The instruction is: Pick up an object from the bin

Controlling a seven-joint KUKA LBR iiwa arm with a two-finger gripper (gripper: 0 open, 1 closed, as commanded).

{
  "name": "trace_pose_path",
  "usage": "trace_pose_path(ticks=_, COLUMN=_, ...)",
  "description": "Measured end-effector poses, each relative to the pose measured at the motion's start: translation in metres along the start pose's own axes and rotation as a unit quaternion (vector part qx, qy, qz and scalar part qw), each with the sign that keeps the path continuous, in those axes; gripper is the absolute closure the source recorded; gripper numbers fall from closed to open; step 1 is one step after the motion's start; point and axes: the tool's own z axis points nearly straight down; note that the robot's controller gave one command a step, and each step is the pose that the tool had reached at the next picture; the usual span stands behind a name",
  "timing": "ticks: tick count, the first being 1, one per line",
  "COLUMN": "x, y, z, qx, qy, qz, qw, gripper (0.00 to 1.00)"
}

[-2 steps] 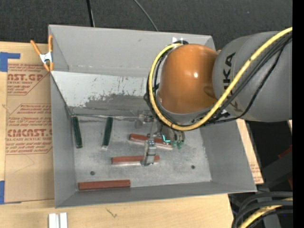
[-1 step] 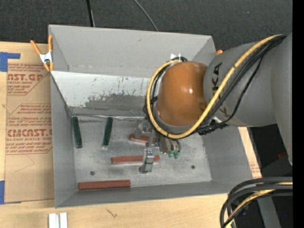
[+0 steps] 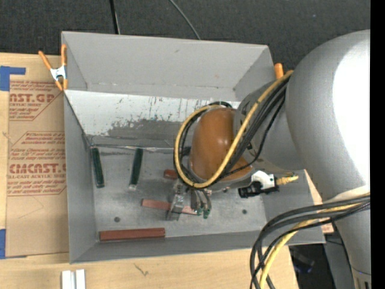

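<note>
Five small things lie loose on the floor of the grey bin, and none is heaped on another. The jaws are down near the floor, below the orange wrist cover. Cables and the cover crowd them, so I cannot tell whether they are spread or closed, or whether anything sits between them.

The thing closest to the jaws is a short reddish-brown strip. It lies flat just to their left, and its near end is at or almost at the tips. A smaller red piece lies a little beyond the jaws, toward the back wall. Two dark green sticks stand well apart to the left. A long reddish-brown bar lies to the left and nearer the front wall.

I judge the short strip the likely pick. It looks light, stiff and thin, not fragile. Because it lies flat on smooth metal, it may skate away or tip if pinched at one end. The best hold would be across its narrow width near the middle, with the tips pressed right down to the floor.
</note>
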Motion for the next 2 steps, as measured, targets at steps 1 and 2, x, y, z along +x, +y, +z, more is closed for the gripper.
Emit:
trace_pose_path(ticks=1, x=0.0, y=0.0, z=0.0, qx=0.0, qy=-0.0001, qz=0.0, qw=1.0, gripper=1.0)
trace_pose_path(ticks=2, x=-0.037, y=-0.012, z=-0.204, qx=-0.002, qy=-0.0063, qz=0.002, qw=1.0, gripper=1.0)
